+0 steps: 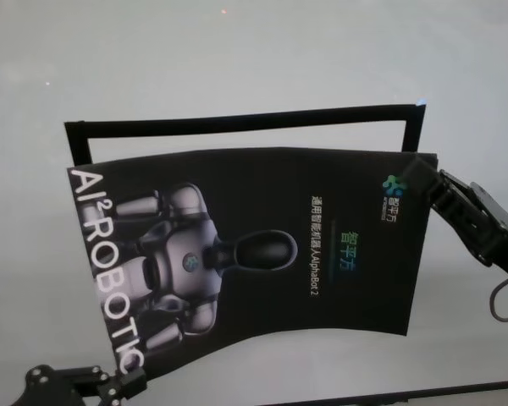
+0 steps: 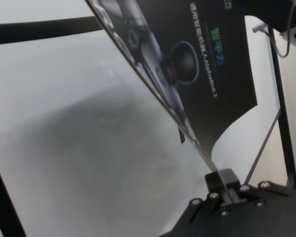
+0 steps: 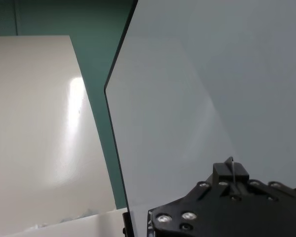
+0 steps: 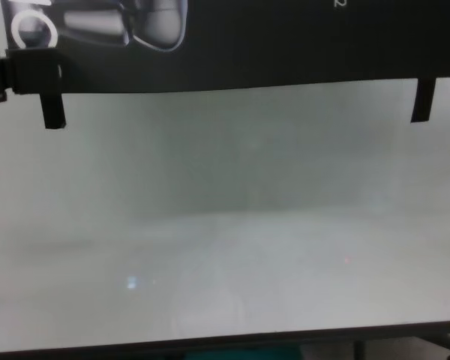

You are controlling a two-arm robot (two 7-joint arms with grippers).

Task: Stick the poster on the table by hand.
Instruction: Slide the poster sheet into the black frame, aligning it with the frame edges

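Observation:
The poster (image 1: 322, 254), a glossy black sheet with a grey robot figure and white letters, hangs bowed above the table (image 1: 237, 59). My left gripper (image 1: 134, 382) is shut on its near left corner, by the white lettering. In the left wrist view the fingertips (image 2: 222, 178) pinch the thin edge of the poster (image 2: 207, 74). My right gripper (image 1: 425, 175) is shut on the far right corner. The right wrist view shows its fingertips (image 3: 230, 173) clamped on the poster's corner. In the chest view the poster's lower edge (image 4: 247, 67) spans the top.
A black tape outline (image 1: 237, 118) lies on the table behind the poster, open toward me. In the chest view its two arms show below the poster's lower edge. The table's dark front edge (image 4: 210, 345) runs along the bottom of the chest view.

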